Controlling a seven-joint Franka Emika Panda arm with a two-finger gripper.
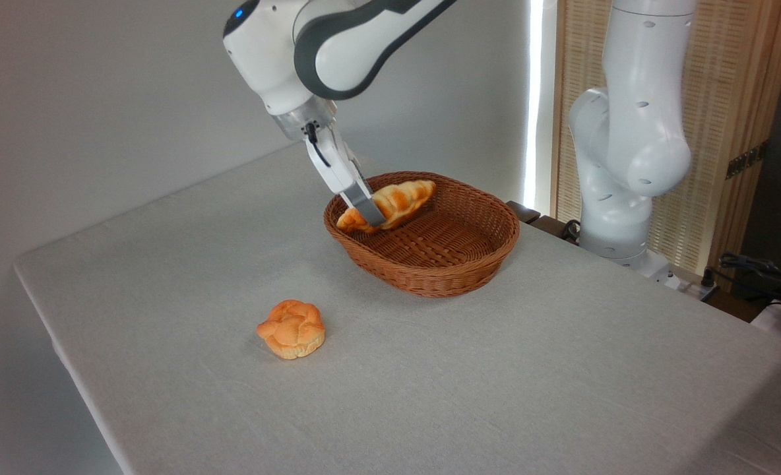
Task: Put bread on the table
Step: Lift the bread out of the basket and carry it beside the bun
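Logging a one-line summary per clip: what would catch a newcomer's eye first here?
The white robot arm's gripper reaches into the brown oval wicker basket at centre, its fingers closed on a long braided pale-golden loaf tilted over the basket's left rim. A small round knotted orange bun already sits alone on the light grey cloth-covered table, left of and nearer than the basket.

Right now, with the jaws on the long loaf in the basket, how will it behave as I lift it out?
The long loaf looks soft and light, so it may squash under the gripper. It seems held near one end, so the free end could sag or swing. That end lies by the basket rim and might catch; lift high first.
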